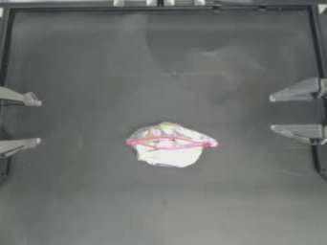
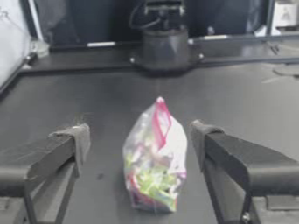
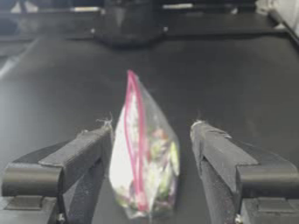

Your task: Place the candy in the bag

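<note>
Dark, angular, tapering hand [image 2: 140,148] fingers [image 2: 234,157]

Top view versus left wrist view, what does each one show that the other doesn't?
Only the top view shows both grippers at once: the left gripper open at the table's left edge, the right gripper open at the right edge, each apart from the bag.

Only the left wrist view shows the bag end-on, seal strip running away from the camera, and the opposite arm's base behind it.

Both show the bag alone on the dark table, untouched; no loose candy is visible.

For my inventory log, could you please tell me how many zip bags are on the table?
1: the bag lies near the table's middle, between the left pincer and right pincer, both open at the edges. No loose candy shows.
</note>
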